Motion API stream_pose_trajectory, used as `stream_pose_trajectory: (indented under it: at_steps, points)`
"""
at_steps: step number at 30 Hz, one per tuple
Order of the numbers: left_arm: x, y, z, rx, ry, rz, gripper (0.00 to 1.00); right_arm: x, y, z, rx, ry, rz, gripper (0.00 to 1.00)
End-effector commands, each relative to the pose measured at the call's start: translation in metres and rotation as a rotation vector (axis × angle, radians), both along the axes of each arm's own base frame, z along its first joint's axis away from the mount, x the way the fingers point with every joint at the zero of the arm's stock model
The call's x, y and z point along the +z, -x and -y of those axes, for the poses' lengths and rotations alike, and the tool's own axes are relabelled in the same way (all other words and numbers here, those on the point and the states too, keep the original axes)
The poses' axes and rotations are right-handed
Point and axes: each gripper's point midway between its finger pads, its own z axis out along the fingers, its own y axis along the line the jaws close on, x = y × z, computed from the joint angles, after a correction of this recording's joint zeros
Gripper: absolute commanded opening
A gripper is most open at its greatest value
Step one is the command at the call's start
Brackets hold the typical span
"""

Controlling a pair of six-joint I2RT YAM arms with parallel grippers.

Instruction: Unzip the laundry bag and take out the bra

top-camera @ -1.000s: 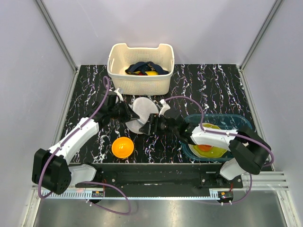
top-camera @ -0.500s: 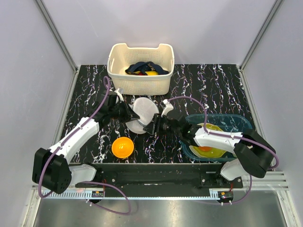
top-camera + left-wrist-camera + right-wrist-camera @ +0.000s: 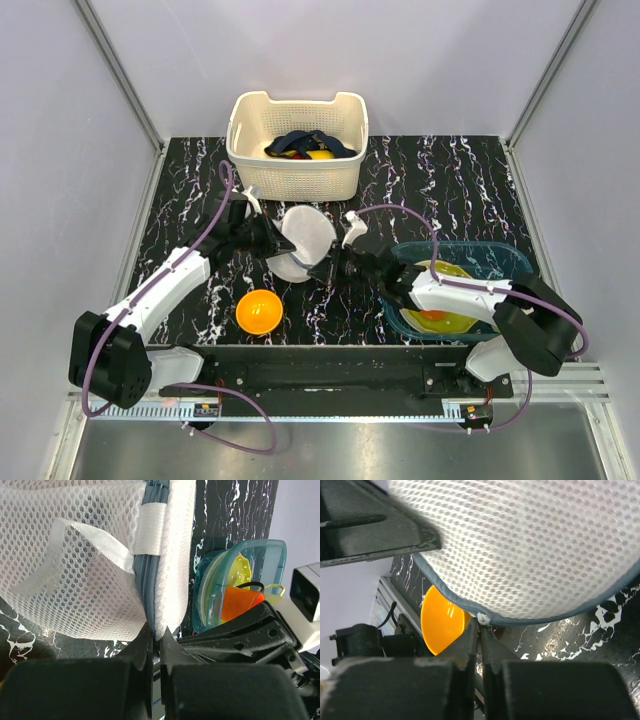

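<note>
The laundry bag (image 3: 302, 238), a round white mesh case with a grey zip, stands on edge in the middle of the table. My left gripper (image 3: 272, 245) is shut on its left rim; in the left wrist view the jaws (image 3: 156, 632) pinch the mesh edge beside the grey zipper (image 3: 144, 582). My right gripper (image 3: 326, 267) meets the bag's lower right edge. In the right wrist view its jaws (image 3: 480, 623) are shut on the small white zipper pull (image 3: 483, 618) under the bag's mesh dome (image 3: 530, 545). The bra is hidden.
A cream slotted basket (image 3: 297, 170) with dark and yellow clothes stands at the back. An orange bowl (image 3: 259, 311) sits near the front left. A blue tub (image 3: 508, 256) holding yellow and orange items lies under the right arm.
My right gripper has moved in to the bag's lower edge and closed on the zipper pull. The left gripper and the bag have stayed put.
</note>
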Motion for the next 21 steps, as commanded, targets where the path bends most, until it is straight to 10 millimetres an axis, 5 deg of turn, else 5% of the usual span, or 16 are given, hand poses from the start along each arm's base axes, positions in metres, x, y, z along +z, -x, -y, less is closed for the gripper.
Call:
stream_pose_trajectory:
  at_steps: [1, 12, 21]
  points:
    - [0.013, -0.008, 0.005, -0.009, 0.034, 0.047, 0.0, 0.007, -0.005, 0.007, -0.052, -0.024, 0.028, 0.0]
    - [0.021, -0.005, 0.004, -0.03, 0.043, 0.059, 0.0, -0.034, 0.027, 0.044, -0.045, 0.083, -0.059, 0.0]
    - [0.017, -0.022, 0.011, -0.06, 0.016, 0.059, 0.0, 0.002, 0.049, 0.056, 0.011, 0.065, -0.057, 0.0]
